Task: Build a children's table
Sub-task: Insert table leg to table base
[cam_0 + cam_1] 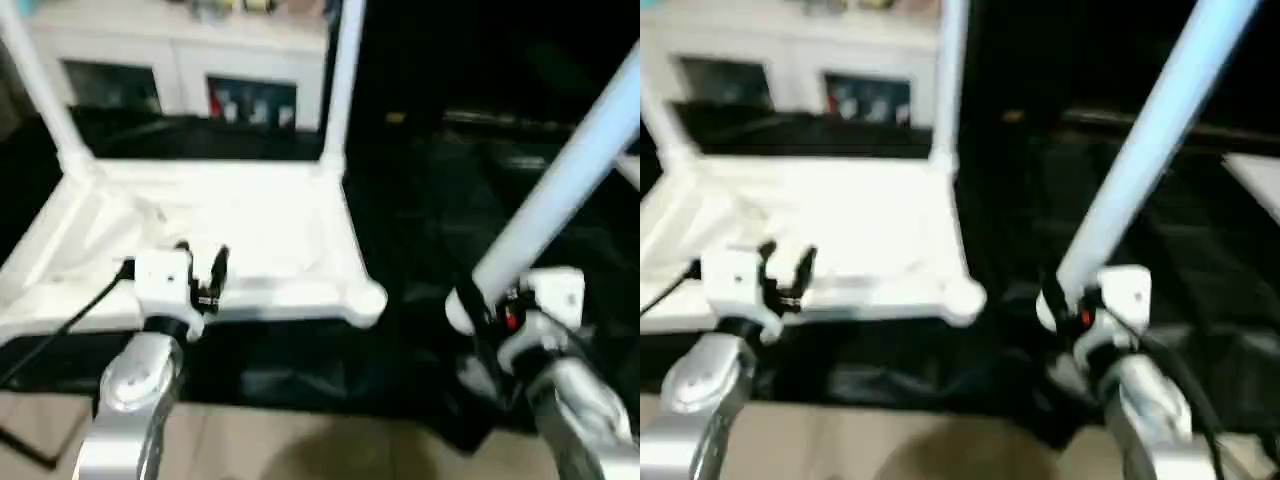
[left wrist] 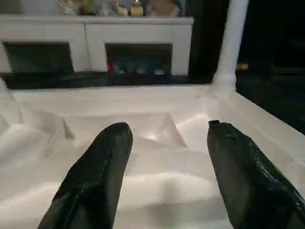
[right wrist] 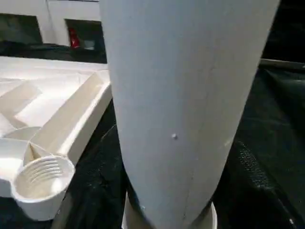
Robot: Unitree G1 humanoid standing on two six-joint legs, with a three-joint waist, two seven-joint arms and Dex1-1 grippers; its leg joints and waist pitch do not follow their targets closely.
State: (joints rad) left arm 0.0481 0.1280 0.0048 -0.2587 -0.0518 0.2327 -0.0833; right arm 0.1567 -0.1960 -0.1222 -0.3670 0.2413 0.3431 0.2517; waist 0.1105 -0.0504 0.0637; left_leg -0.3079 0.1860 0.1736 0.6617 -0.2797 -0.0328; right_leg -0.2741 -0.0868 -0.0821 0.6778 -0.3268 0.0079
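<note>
Silver forearms rise from the near edge of both eye views. On the left, the left gripper point(image 1: 204, 272) hovers over the near rim of the upturned tabletop point(image 1: 250, 225), its two black fingers point(image 2: 95, 176) spread apart with nothing between them. That tabletop lies ribbed side up on a black worktop point(image 1: 450, 210), with two legs point(image 1: 340, 85) standing upright in its far corner sockets. Its near right corner socket point(image 3: 40, 179) is open, threads showing. Just right of that corner, past a strip of bare black surface, the right gripper point(image 1: 490, 305) pinches a third leg point(image 1: 560, 185) near its lower end, tilted up and away to the right. Beyond the far edge stands a white cabinet point(image 1: 180, 70)
</note>
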